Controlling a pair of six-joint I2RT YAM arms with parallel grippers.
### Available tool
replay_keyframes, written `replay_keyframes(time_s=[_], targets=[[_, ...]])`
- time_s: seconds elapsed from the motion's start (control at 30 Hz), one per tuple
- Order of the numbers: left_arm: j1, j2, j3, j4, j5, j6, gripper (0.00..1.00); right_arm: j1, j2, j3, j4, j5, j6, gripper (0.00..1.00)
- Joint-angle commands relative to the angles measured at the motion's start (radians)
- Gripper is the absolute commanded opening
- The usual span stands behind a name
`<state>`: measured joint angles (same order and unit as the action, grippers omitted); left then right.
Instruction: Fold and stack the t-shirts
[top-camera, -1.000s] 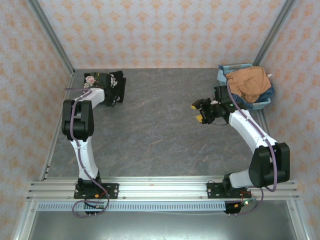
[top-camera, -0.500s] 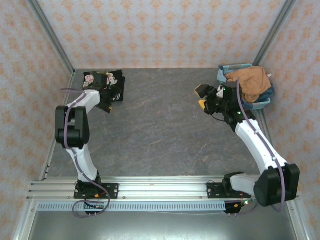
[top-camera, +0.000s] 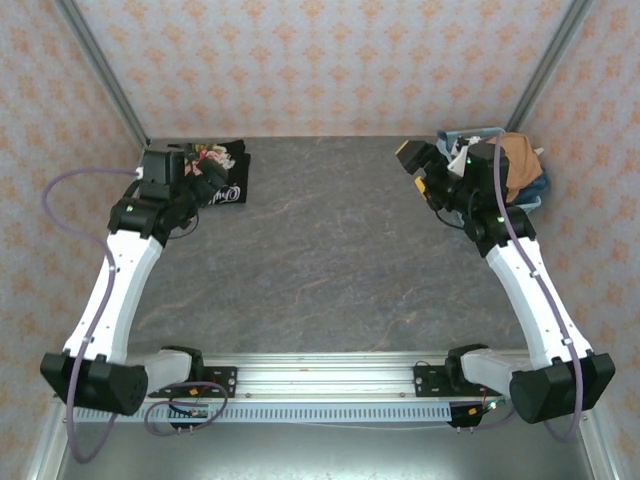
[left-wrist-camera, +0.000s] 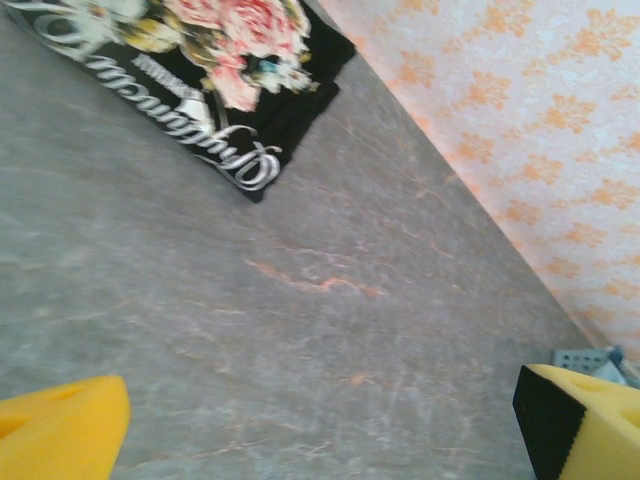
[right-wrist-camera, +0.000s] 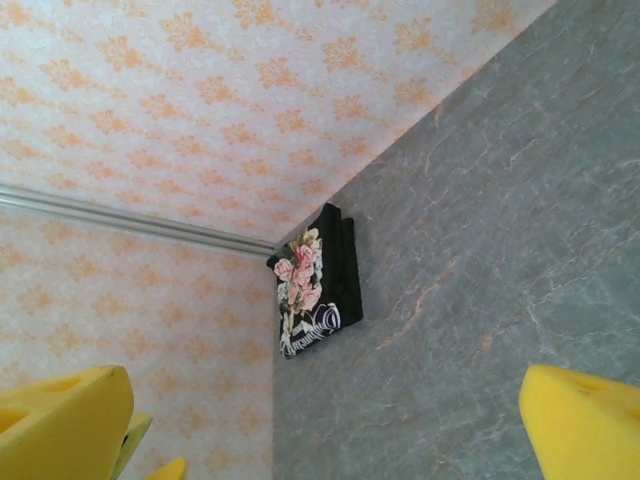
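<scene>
Black rose-print t-shirt (left-wrist-camera: 235, 70) lies folded just ahead of your left gripper (left-wrist-camera: 320, 435), likely the stack base. Orange-tan t-shirt (top-camera: 518, 165) waits in the basket (top-camera: 526, 209) behind your right gripper (top-camera: 419, 170). Both jaws are spread wide and empty.

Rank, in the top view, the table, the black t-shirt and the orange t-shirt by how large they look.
1. table
2. black t-shirt and orange t-shirt: they look alike and each is partly hidden, so I do not rank them.
</scene>
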<state>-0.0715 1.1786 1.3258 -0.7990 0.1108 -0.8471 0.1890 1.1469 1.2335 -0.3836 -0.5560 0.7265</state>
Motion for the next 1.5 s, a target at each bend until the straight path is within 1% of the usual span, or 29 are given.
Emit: replay_keyframes(time_s=[0.0,0.03,0.1,0.13,0.17,0.2,0.23,0.27,0.33,0.37,0.43,0.47,0.53,0.63,0.73,0.83,0.87,0.9,1.0,1.1,1.13,1.2,1.27,1.3,1.33,1.37,1.4,1.43,1.47], targets=[[0.002,-0.048,-0.011,-0.191,-0.183,0.08,1.0,-0.001,-0.018,0.041,-0.158,0.07,-0.123,0.99],[0.002,-0.071,-0.02,-0.221,-0.25,0.075,1.0,0.0,-0.028,0.047,-0.191,0.116,-0.146,0.99],[0.0,-0.127,-0.068,-0.257,-0.43,0.033,1.0,-0.002,-0.05,0.044,-0.233,0.214,-0.19,0.99],[-0.001,-0.17,-0.122,-0.24,-0.51,0.032,1.0,0.0,-0.058,0.045,-0.269,0.298,-0.219,0.99],[0.0,-0.223,-0.203,-0.155,-0.548,0.091,1.0,0.0,-0.063,0.042,-0.31,0.407,-0.232,0.99],[0.0,-0.273,-0.29,-0.034,-0.544,0.183,1.0,0.0,-0.061,0.032,-0.343,0.512,-0.239,0.99],[0.0,-0.334,-0.402,0.138,-0.508,0.299,1.0,-0.001,-0.063,0.005,-0.361,0.635,-0.243,0.99],[-0.002,-0.387,-0.503,0.284,-0.49,0.409,1.0,-0.003,-0.073,-0.052,-0.321,0.713,-0.292,0.99],[-0.002,-0.442,-0.668,0.47,-0.503,0.505,1.0,-0.005,-0.105,-0.225,-0.111,0.724,-0.495,0.99],[-0.002,-0.449,-0.738,0.558,-0.5,0.561,1.0,-0.006,-0.127,-0.321,-0.009,0.755,-0.554,0.99],[-0.002,-0.429,-0.844,0.713,-0.481,0.63,1.0,-0.006,-0.155,-0.476,0.164,0.836,-0.624,0.99],[-0.001,-0.401,-0.877,0.776,-0.476,0.638,1.0,-0.006,-0.154,-0.533,0.235,0.861,-0.657,0.99],[-0.001,-0.314,-0.895,0.85,-0.463,0.646,1.0,-0.011,-0.123,-0.599,0.311,0.893,-0.699,0.99],[0.0,-0.155,-0.9,0.98,-0.437,0.667,1.0,-0.051,-0.048,-0.664,0.411,0.862,-0.691,0.99],[0.013,-0.019,-0.895,1.104,-0.437,0.681,1.0,-0.082,0.017,-0.729,0.58,0.833,-0.708,0.99],[0.045,0.099,-0.877,1.21,-0.395,0.687,1.0,-0.122,0.107,-0.756,0.717,0.779,-0.712,0.99],[0.055,0.121,-0.856,1.201,-0.376,0.692,1.0,-0.134,0.132,-0.76,0.757,0.762,-0.711,0.99],[0.064,0.151,-0.85,1.242,-0.366,0.697,1.0,-0.147,0.158,-0.765,0.802,0.744,-0.709,0.99],[0.092,0.219,-0.84,1.346,-0.32,0.72,1.0,-0.167,0.233,-0.759,0.913,0.691,-0.701,0.99],[0.099,0.236,-0.84,1.356,-0.274,0.734,1.0,-0.175,0.307,-0.728,0.959,0.67,-0.722,0.99],[0.093,0.225,-0.868,1.407,-0.269,0.744,1.0,-0.181,0.334,-0.726,0.974,0.658,-0.718,0.99],[0.07,0.204,-0.956,1.546,-0.3,0.759,1.0,-0.181,0.346,-0.731,0.987,0.614,-0.74,0.99],[0.058,0.241,-1.039,1.719,-0.333,0.76,1.0,-0.181,0.342,-0.796,1.091,0.618,-0.731,0.99],[0.057,0.277,-1.048,1.775,-0.331,0.764,1.0,-0.182,0.351,-0.837,1.173,0.629,-0.729,0.99],[0.051,0.311,-1.029,1.783,-0.325,0.781,1.0,-0.181,0.373,-0.884,1.292,0.642,-0.727,0.99],[0.044,0.292,-0.972,1.606,-0.315,0.781,1.0,-0.181,0.376,-0.899,1.325,0.647,-0.725,0.99],[0.04,0.308,-0.931,1.594,-0.305,0.8,1.0,-0.181,0.356,-0.882,1.261,0.645,-0.724,0.99],[0.03,0.319,-0.933,1.604,-0.31,0.81,1.0,-0.181,0.363,-0.858,1.22,0.641,-0.725,0.99],[0.03,0.305,-0.921,1.564,-0.308,0.802,1.0,-0.181,0.38,-0.837,1.213,0.628,-0.733,0.99]])
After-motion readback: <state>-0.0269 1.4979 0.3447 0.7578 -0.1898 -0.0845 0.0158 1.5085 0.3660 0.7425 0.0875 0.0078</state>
